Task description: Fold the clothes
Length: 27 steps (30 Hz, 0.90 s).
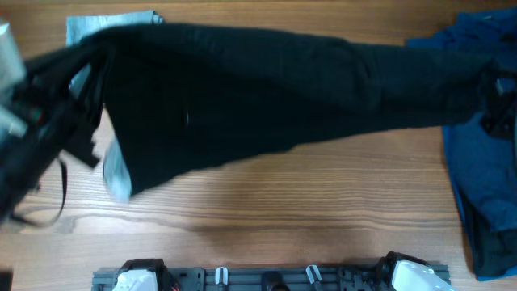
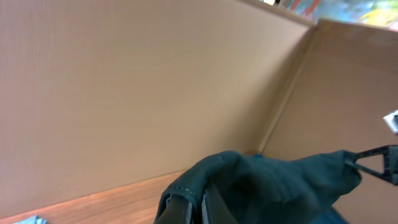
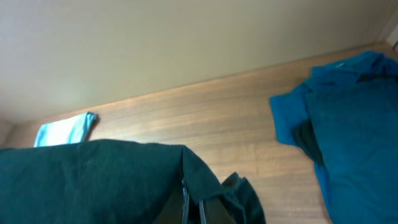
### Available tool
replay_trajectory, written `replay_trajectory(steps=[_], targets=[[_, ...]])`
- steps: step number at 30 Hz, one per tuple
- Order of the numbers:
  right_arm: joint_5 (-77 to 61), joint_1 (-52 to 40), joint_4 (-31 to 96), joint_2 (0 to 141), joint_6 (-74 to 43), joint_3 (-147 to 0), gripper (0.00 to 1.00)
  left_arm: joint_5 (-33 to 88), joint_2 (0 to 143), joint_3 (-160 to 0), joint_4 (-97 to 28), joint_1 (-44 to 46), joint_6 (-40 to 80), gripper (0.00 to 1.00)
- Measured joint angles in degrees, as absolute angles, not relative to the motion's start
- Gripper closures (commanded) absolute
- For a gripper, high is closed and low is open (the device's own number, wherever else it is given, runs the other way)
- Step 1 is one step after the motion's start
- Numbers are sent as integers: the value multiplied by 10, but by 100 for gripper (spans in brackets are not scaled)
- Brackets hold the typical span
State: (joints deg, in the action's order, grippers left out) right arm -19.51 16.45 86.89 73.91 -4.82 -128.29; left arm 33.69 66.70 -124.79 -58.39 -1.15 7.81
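Black shorts (image 1: 258, 89) stretched above table (image 1: 323, 202), left pincer (image 2: 202, 208) and right pincer (image 3: 194, 208) clamped on opposite ends, blue heap (image 1: 485, 186) at right

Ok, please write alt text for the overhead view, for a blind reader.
Black shorts are stretched wide, lifted above a wooden table. A dark-blue cloth heap lies at the picture's right edge, a pale-blue denim piece at the far left.

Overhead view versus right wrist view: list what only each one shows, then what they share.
Only overhead: the whole span of the black shorts, stretched across the table, the left arm at one end, and the arm-mount rail. Only right wrist: the plain beige wall behind the table. Both: the black shorts, the pale-blue denim piece, the blue cloth heap and the wooden tabletop.
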Motion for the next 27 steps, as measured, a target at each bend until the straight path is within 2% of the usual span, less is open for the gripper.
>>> replay_trajectory(steps=[7,13,15,18,21,24,27], targets=[[-201,164,924,731,-46,-1337,96,337,648,-1254,-666,-11,101,96],[-212,164,903,790,-44,-1343,96,326,782,-1259,-661,-11,105,96],[-232,164,853,839,-36,-1343,96,328,861,-1258,-607,-11,107,96],[-271,161,691,940,-31,-1340,96,351,1015,-1255,-441,-12,123,96],[-300,155,494,1018,-49,-1334,96,404,1124,-1246,-218,-13,190,96],[-328,154,381,1055,-62,-1327,96,455,1187,-1232,15,-15,293,96],[-348,154,342,1048,-61,-1328,96,479,1179,-1262,49,-17,345,96]])
